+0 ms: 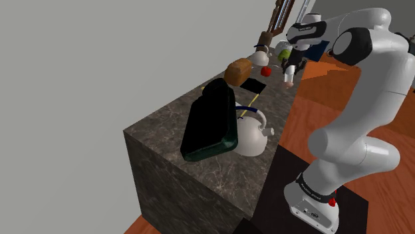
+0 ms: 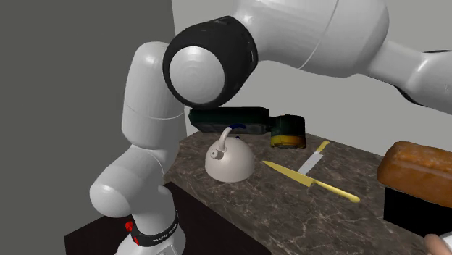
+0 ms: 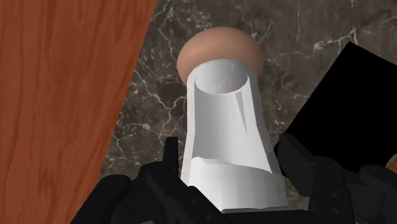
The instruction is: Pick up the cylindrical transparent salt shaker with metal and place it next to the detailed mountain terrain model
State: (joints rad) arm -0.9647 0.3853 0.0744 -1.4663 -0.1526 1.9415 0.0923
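Observation:
My gripper [image 3: 230,170] is shut on the salt shaker [image 3: 224,127], a white tapered cylinder with a rounded pinkish-brown cap pointing away from the hand. In the shoulder view the gripper [image 1: 290,72] hangs over the far part of the dark marble counter [image 1: 173,133] with the shaker [image 1: 288,80] sticking out below it. The terrain model [image 1: 238,70] is a brown loaf-like lump beside a flat black square, to the shoulder view's left of the gripper. In the second exterior view the model [image 2: 419,170] rests behind the black square at the right edge.
A white kettle [image 1: 251,136] and a dark tray [image 1: 211,123] propped on edge stand at the counter's near end. Two knives [image 2: 311,181] lie mid-counter, near a round tin [image 2: 287,132]. A red ball [image 1: 265,71] sits near the model. Wood floor [image 3: 63,95] borders the counter's edge.

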